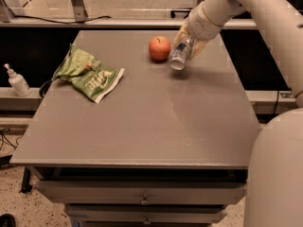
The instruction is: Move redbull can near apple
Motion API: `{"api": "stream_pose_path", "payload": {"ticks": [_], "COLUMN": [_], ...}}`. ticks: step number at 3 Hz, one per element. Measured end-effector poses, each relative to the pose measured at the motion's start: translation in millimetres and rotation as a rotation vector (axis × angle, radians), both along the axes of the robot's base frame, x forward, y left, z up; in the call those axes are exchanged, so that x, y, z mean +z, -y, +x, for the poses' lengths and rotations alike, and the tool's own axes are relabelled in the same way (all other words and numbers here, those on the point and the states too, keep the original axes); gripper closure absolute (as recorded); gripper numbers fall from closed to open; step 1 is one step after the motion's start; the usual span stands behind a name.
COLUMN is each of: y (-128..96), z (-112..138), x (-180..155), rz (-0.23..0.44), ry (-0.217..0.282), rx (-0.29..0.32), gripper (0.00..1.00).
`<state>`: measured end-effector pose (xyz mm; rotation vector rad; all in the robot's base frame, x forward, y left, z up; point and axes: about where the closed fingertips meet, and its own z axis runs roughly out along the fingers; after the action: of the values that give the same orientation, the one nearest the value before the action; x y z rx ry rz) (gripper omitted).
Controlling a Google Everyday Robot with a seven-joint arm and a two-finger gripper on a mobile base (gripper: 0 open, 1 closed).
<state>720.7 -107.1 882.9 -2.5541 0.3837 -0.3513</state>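
Note:
The red-orange apple [159,48] sits on the grey table [142,122] at the far middle. My gripper [189,45] is just right of the apple, opening around the redbull can [180,56]. The silver and blue can is tilted, with its end pointing down toward me, and hangs a little above the tabletop. The can is just right of the apple and does not touch it. My fingers hide part of the can's upper half.
A crumpled green snack bag [87,74] lies at the table's left. A white pump bottle [17,81] stands on a ledge left of the table. My white arm and base fill the right side. Drawers [142,200] sit below the front edge.

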Motion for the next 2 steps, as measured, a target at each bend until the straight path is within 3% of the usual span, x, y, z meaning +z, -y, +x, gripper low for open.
{"api": "stream_pose_path", "payload": {"ticks": [2], "y": [-3.0], "z": [2.0], "x": [-12.1], "rz": [-0.001], "ry": [-0.021], "rx": [0.003], "gripper": [0.12]}}
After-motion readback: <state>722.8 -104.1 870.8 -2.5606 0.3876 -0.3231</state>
